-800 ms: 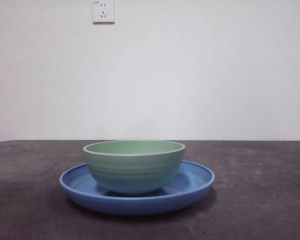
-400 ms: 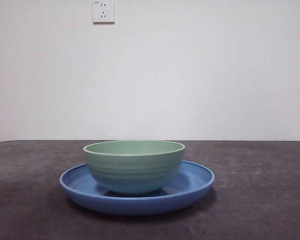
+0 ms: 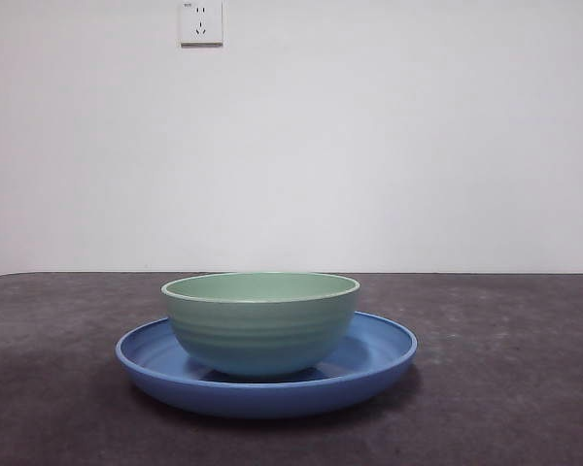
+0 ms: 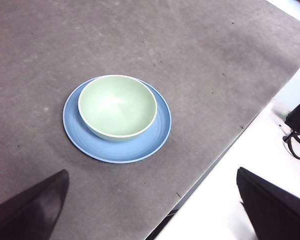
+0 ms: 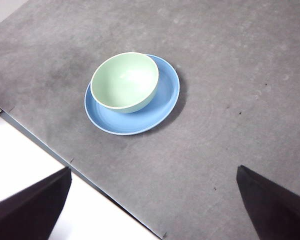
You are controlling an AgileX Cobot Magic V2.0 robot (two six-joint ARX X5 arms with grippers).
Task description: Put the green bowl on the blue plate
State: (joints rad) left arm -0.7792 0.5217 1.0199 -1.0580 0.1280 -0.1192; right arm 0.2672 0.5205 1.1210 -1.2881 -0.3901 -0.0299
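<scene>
The green bowl [image 3: 260, 323] is seen seated upright inside the blue plate [image 3: 379, 357], set off-centre so that more of the plate's rim is bared on one side, and both are carried by the dark grey counter [image 3: 505, 388], well in from its edges. The left gripper [image 4: 150, 210] is held high above the counter's near edge, its jaws spread wide with nothing between them, and the right gripper [image 5: 152, 207] is likewise raised, jaws wide apart and empty, well clear of the bowl
</scene>
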